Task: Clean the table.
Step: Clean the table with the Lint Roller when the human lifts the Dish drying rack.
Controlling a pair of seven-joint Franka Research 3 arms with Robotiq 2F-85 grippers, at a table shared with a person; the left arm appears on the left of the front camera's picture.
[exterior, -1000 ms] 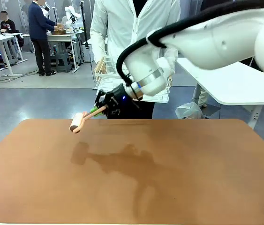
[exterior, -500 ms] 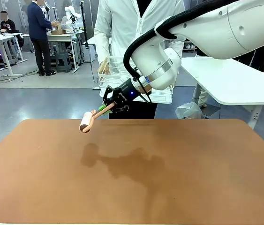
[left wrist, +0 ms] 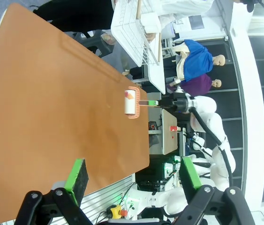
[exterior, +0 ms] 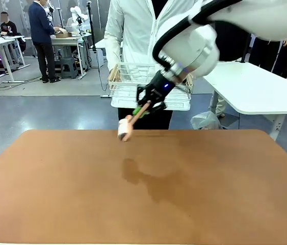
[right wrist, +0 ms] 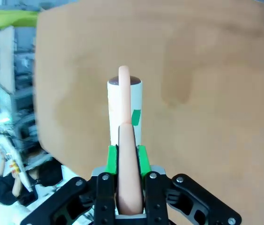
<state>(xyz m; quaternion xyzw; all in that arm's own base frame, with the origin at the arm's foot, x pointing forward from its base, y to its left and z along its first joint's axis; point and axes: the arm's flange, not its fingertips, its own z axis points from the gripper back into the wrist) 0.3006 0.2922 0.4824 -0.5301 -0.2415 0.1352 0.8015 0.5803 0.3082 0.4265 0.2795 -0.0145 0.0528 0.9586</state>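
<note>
My right arm comes in from the upper right, wrist angled down and to the left. Right gripper [exterior: 142, 108] is clamped on the pink handle of a lint roller [exterior: 125, 128], pads tight on both sides in the right wrist view. The roller head hangs above the table [exterior: 143, 204] near its far edge, not touching it, and casts a shadow on the top. Left gripper [left wrist: 132, 173] is spread wide, nothing between its pads, off past the table's left end. A person [exterior: 133, 30] holds a white wire rack [exterior: 125, 81] beyond the far edge.

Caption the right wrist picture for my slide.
Right gripper clamped on the pink handle of a lint roller, white roll out over the brown table.
</note>
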